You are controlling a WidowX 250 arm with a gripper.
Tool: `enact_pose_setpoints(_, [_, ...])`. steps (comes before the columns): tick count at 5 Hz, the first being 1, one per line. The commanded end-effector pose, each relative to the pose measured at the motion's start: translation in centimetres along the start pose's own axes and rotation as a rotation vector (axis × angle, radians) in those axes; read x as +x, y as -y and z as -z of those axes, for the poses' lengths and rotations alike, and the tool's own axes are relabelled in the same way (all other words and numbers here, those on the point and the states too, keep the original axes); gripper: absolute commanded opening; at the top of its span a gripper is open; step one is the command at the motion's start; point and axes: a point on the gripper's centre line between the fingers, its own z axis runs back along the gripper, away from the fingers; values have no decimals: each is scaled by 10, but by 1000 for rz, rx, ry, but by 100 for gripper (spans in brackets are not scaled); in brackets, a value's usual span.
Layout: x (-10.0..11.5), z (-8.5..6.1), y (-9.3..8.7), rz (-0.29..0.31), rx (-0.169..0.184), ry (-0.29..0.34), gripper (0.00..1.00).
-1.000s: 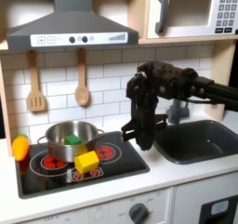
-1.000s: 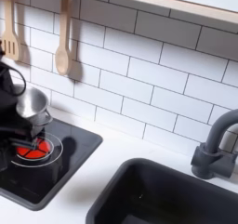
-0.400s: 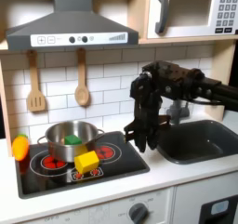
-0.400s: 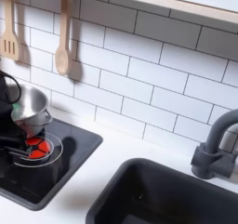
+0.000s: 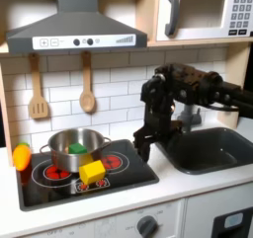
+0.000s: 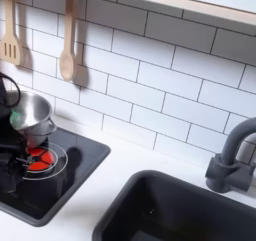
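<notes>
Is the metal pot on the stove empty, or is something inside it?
Not empty. In the first exterior view the pot stands upright on the stove with a green thing inside.

A yellow block (image 5: 92, 170) lies tilted on the black stovetop (image 5: 128, 175), at eight o'clock from the hand (image 5: 143, 149). It sits just in front of the steel pot (image 5: 75, 147), near the hand but apart.

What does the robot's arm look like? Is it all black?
Yes, nearly all black. In the first exterior view the arm is made of chunky, boxy black segments joined together, with dark cables looping along its upper part. At the end sits the gripper, also black, with two thin flat fingers. No coloured markings or labels can be made out on it.
</notes>
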Motion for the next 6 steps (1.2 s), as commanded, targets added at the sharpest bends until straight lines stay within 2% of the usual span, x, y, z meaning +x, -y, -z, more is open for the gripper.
enact_pose_setpoints(1, [1, 4, -6, -9, 32, -3, 100])
enact_pose_setpoints(2, [6, 2, -9, -19, 36, 7, 100])
enact_pose_setpoints(3, [17, 8, -12, -36, 31, 6, 100])
enact_pose_setpoints(4, [31, 14, -20, -46, 44, 10, 100])
enact_pose_setpoints(6, [61, 17, -33, -80, 48, 46, 100])
